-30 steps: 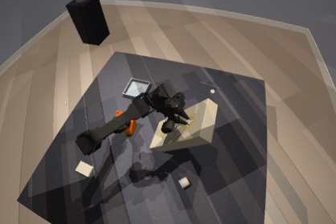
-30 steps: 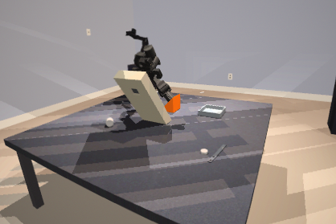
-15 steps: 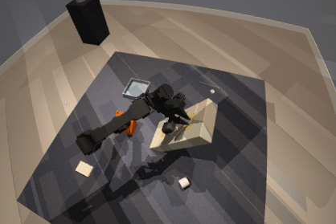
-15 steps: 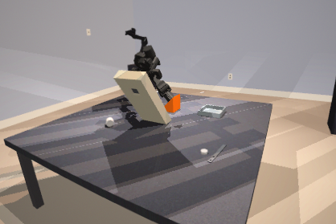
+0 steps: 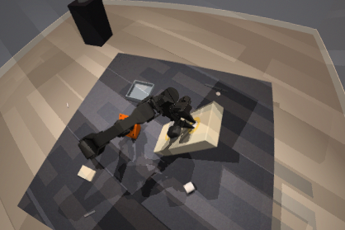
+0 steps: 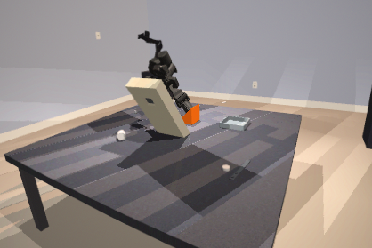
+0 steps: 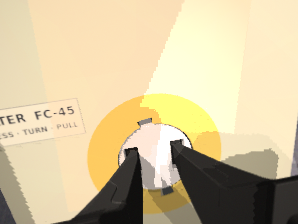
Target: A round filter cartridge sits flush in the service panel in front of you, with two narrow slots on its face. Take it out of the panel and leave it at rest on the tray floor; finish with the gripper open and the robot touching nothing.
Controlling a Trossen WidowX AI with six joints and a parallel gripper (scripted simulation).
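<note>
The round white filter cartridge (image 7: 155,134) sits in the cream service panel (image 7: 100,60) (image 5: 210,125) (image 6: 166,117), inside a yellow ring, with small grey notches at its upper and lower edge. The panel leans at a slant. My gripper (image 7: 155,154) (image 5: 193,125) is partly open, with its two fingertips over the two dark slots on the cartridge's face. The tips hide most of the slots, and how deep they reach cannot be told. The panel hides the fingers in the exterior view. The grey tray (image 5: 140,91) (image 6: 235,123) is empty, away from the gripper.
An orange block (image 5: 134,130) (image 6: 192,115) stands near the arm. A white cube (image 5: 189,187) (image 6: 121,135), a cream block (image 5: 87,173), a small pale disc (image 5: 218,93) (image 6: 226,168) and a thin dark strip (image 6: 240,170) lie on the table.
</note>
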